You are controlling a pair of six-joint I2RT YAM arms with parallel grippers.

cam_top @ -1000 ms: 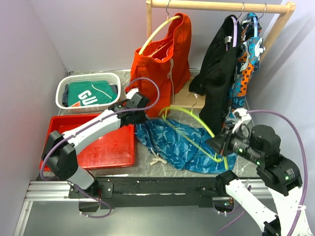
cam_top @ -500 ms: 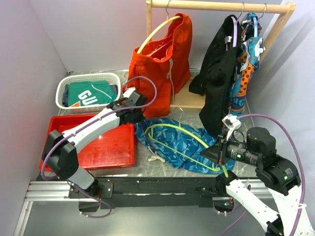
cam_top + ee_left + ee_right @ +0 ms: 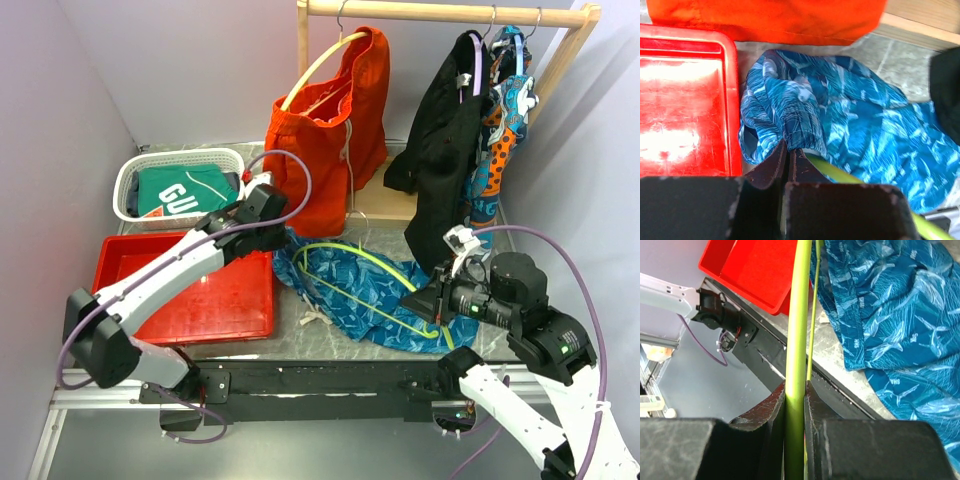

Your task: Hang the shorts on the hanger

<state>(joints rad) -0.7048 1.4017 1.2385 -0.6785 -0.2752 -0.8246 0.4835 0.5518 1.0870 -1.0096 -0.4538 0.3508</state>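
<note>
hanger (image 3: pixel 350 245) above shorts (image 3: pixel 345 277) | tray (image 3: pixel 232 302) left of shorts | basket (image 3: pixel 180 155) behind tray

On the left wrist camera the hanger (image 3: pixel 832 172) is hidden under a fold of the shorts (image 3: pixel 855 125) at one end, behind the left gripper (image 3: pixel 788 150) midway, and cut off at the bottom edge. On the right wrist camera its bar runs off the top, and the shorts are cut off at the right.

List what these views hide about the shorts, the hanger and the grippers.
Right wrist: hanger ends, cut off by the top edge and the right gripper.
Left wrist: most of the hanger, under the shorts and left gripper.
Top: left gripper's fingertips, behind its wrist.
</note>
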